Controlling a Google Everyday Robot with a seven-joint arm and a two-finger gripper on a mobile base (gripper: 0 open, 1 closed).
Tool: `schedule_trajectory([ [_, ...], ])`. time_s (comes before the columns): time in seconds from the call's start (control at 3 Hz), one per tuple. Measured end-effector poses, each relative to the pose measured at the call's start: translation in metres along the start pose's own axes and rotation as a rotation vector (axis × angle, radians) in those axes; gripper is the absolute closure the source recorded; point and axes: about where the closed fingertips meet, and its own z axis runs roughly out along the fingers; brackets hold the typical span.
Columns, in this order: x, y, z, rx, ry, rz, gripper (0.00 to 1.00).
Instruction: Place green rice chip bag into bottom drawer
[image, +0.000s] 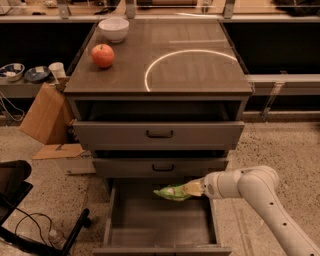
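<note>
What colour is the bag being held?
Chip bag: light green, camera view; gripper holds it over the bottom drawer.

Speckled terrazzo floor (285, 145) surrounds a grey cabinet whose brown desk (200, 75) top bears a bright arc of light (175, 52) (a partial ring). At left an open cardboard box (45, 117) leans by a low shelf (20, 90) of dishes, and a black chair base (50, 235) sits nearer. The gripper (194, 189) hangs over the open bottom drawer (160, 220), clamped on the green rice chip bag (172, 192).
</note>
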Motion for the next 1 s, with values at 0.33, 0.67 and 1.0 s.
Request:
schedule_trajectory([
  [0.33,0.0181,-0.0002,0.026,-0.014,0.032,0.046,1.0],
  [0.67,0.0185,-0.0001,0.0266,-0.014,0.033,0.047,0.82],
  [1.0,0.0185,-0.0001,0.0267,-0.014,0.033,0.047,0.51],
])
